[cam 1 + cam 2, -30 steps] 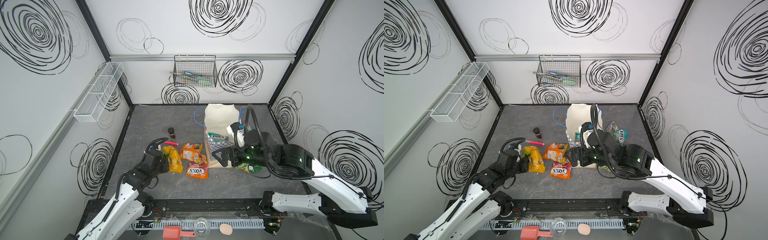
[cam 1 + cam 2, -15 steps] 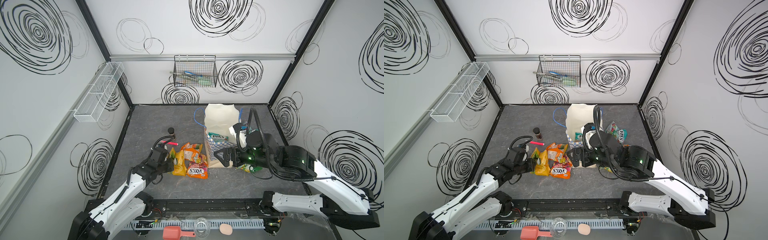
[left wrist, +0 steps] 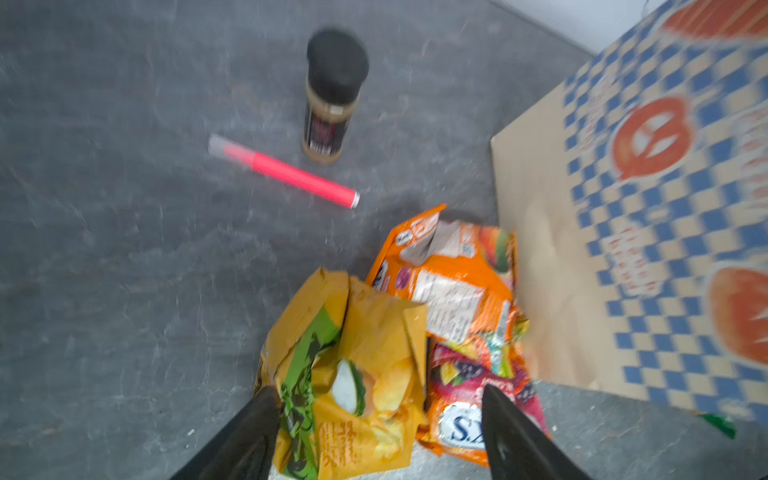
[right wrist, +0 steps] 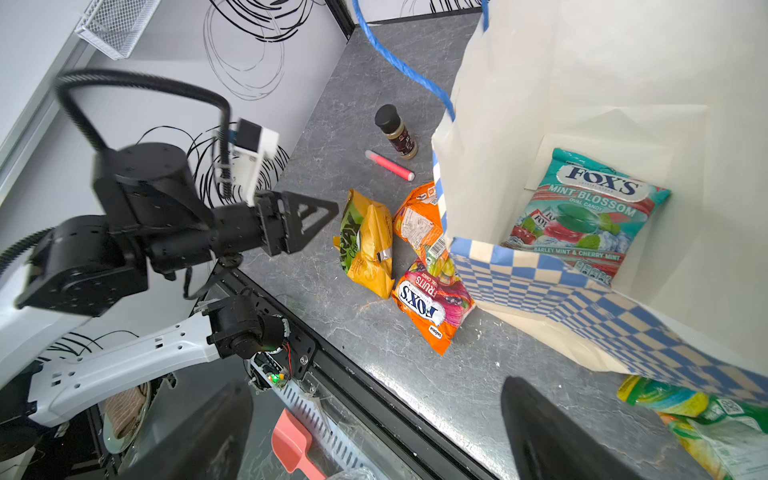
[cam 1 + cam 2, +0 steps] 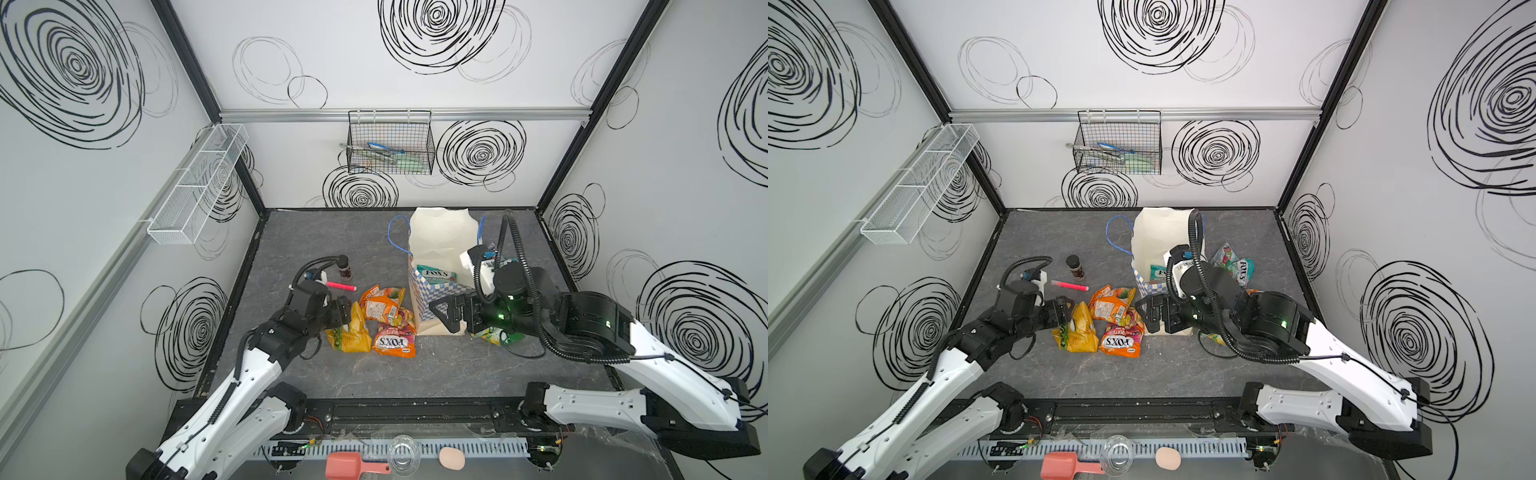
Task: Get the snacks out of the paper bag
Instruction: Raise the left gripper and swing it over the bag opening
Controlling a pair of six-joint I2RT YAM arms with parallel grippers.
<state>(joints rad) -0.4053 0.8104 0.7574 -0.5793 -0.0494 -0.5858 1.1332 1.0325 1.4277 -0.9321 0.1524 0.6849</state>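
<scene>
Grey table (image 5: 374,382), white walls (image 5: 415,91) with black swirls. On the left, the left gripper (image 5: 343,311) is spread apart and empty, beside a yellow packet (image 5: 351,336). An orange packet (image 5: 382,307) and a pink-red packet (image 5: 395,341) lie next to it, all out. The paper bag (image 5: 440,237) stands in the middle with a teal packet (image 4: 582,208) inside, so I think that one is left. The right gripper (image 5: 446,316) hangs wide apart, empty, by the bag. A green packet (image 5: 494,336) lies out on the right.

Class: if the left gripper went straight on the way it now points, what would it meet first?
Probably the yellow packet, right ahead of the left gripper with its fingers open; the gap is hard to judge.
</scene>
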